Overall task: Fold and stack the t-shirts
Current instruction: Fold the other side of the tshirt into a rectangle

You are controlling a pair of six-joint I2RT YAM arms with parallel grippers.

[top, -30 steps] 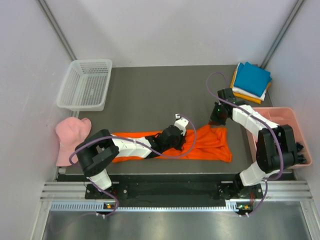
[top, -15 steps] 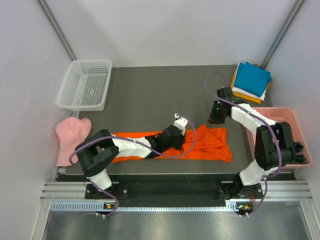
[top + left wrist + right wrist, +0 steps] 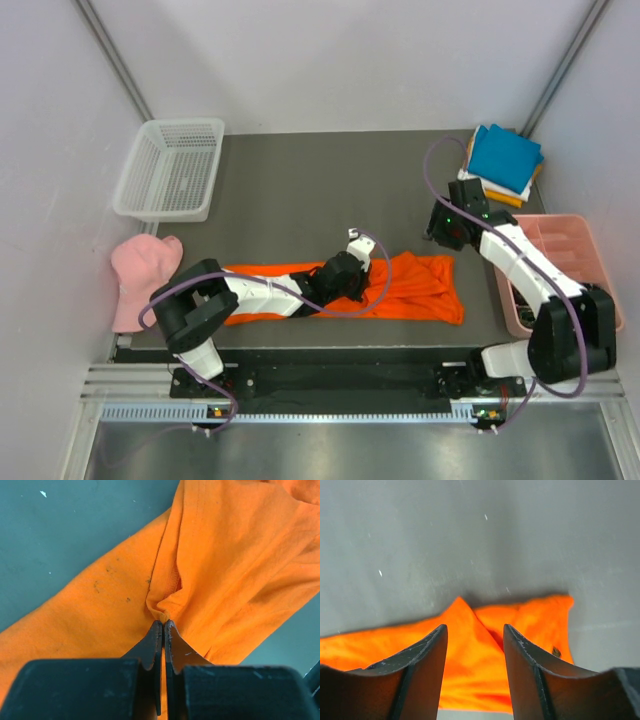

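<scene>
Low in the middle of the dark worktop (image 3: 300, 190), an orange t-shirt (image 3: 420, 290) lies in a long, rumpled strip.
The folded stack of teal, white and amber t-shirts (image 3: 503, 160) sits in the upper right of the overhead frame. The left tool (image 3: 163, 626) is closed tight, pinching a raised fold of the orange fabric near the strip's middle. The right tool (image 3: 475, 630) hovers over the shirt's upper right edge, fingers parted about halfway with nothing between them.
</scene>
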